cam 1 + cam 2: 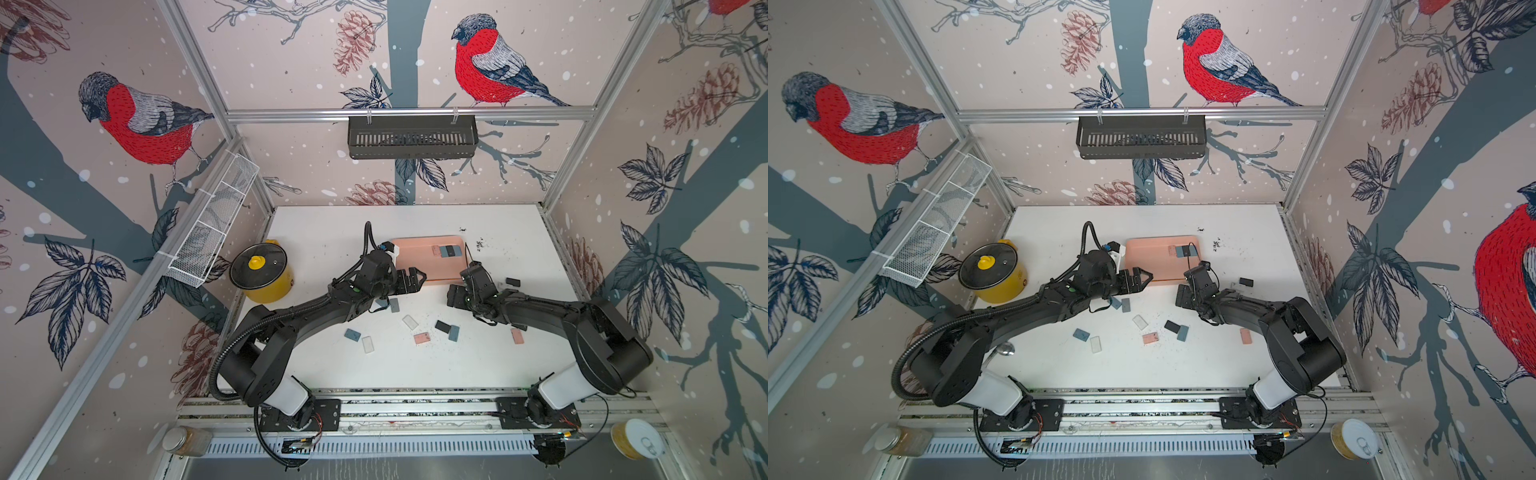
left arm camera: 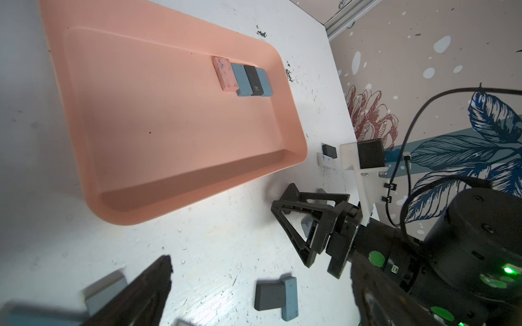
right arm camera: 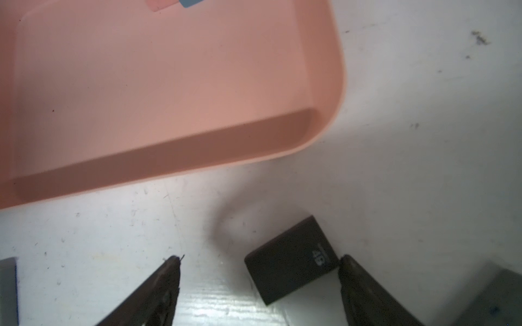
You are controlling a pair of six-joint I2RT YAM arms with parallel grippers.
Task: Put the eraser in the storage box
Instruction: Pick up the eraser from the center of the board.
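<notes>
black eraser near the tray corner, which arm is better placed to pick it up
Right. The right claw is open astride the black eraser, one fingertip at its edge, beside the tray. The left claw points sideways along the tray's near edge, not down at one.

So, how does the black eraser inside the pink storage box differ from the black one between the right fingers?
The black eraser in the box sits packed between two blue erasers, touching both; the black eraser on the table touches no other eraser. The first is already inside the storage box; the second lies outside it, between the open fingers of the right gripper, ungripped. Both are small black blocks with pale print at one end.
</notes>
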